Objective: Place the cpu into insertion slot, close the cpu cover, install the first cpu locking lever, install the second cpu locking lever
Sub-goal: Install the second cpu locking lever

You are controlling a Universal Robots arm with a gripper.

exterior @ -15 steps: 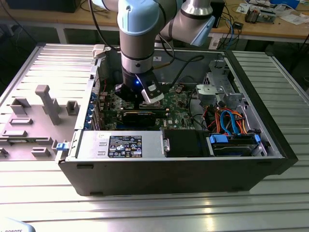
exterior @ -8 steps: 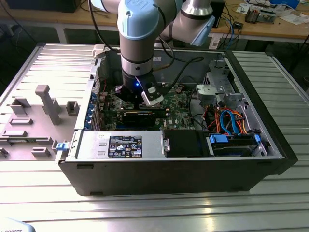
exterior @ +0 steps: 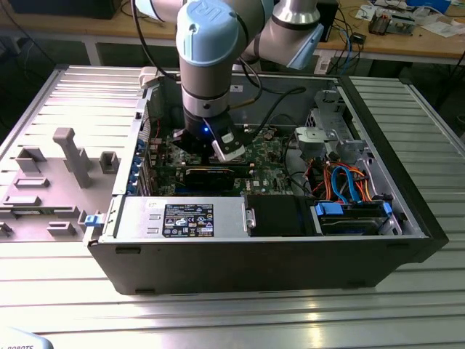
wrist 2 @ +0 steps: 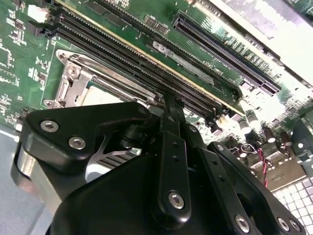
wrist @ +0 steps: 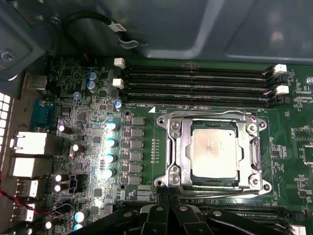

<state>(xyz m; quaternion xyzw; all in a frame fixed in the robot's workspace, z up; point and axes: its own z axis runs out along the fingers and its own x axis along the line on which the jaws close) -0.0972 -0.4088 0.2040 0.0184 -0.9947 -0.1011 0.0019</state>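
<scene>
Already cpu [wrist: 214, 152] flat in insertion slot [wrist: 213, 185], silver face up, cover [wrist: 177, 147] down; jaws shut, empty.

A ribbed metal table [exterior: 407, 291] fills the foreground; behind it stands a cluttered wooden workbench [exterior: 392, 45].

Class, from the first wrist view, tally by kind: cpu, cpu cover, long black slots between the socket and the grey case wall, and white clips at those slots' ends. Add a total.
cpu: 1
cpu cover: 1
long black slots: 4
white clips: 4
Total: 10
</scene>
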